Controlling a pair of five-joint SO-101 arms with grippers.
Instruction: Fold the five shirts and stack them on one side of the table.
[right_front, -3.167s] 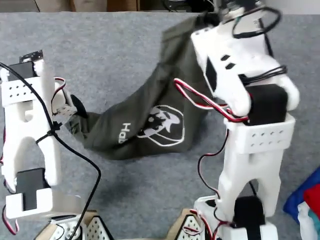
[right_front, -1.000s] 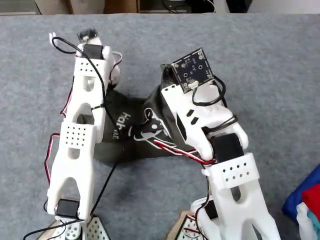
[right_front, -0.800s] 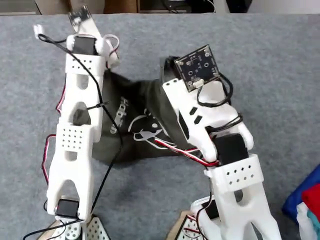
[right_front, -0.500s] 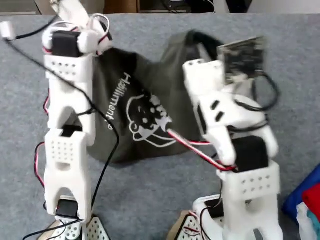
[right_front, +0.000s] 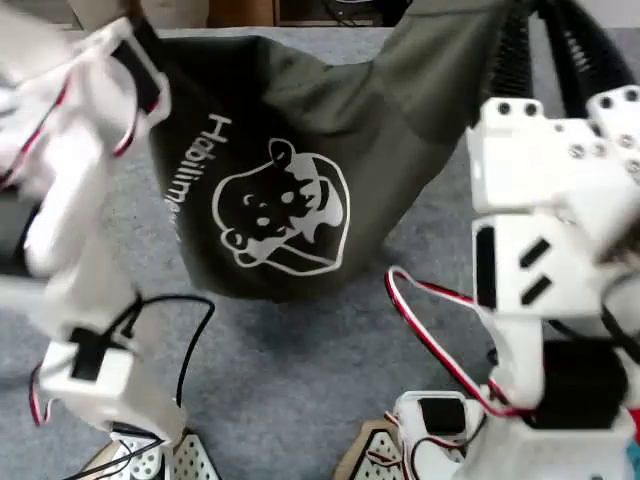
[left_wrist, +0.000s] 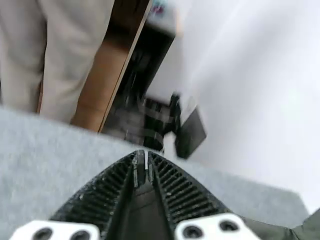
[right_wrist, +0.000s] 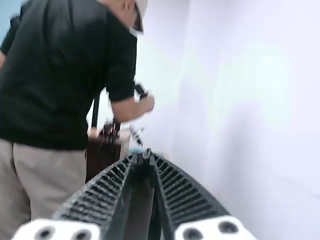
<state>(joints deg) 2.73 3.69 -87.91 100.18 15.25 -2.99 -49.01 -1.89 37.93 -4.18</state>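
A dark olive shirt (right_front: 300, 130) with a white bear print hangs spread in the air between my two arms, its lower edge sagging toward the grey table (right_front: 300, 400). In the high view my left gripper (right_front: 140, 45) holds the shirt's upper left corner. My right gripper (right_front: 535, 20) holds the upper right corner at the top of the high view. In the left wrist view the left gripper (left_wrist: 141, 159) is shut, with dark cloth between its ribbed fingers (left_wrist: 107, 192). In its own wrist view the right gripper (right_wrist: 145, 156) is shut on dark cloth in the same way.
The two arm bases (right_front: 420, 440) stand at the table's front edge. Brown furniture (right_front: 240, 12) lies beyond the far edge. Bare grey table surface shows under and in front of the hanging shirt.
Both arms have risen and moved apart, lifting the shirt off the table. The shirt has gone from bunched to stretched wide with the print facing up.
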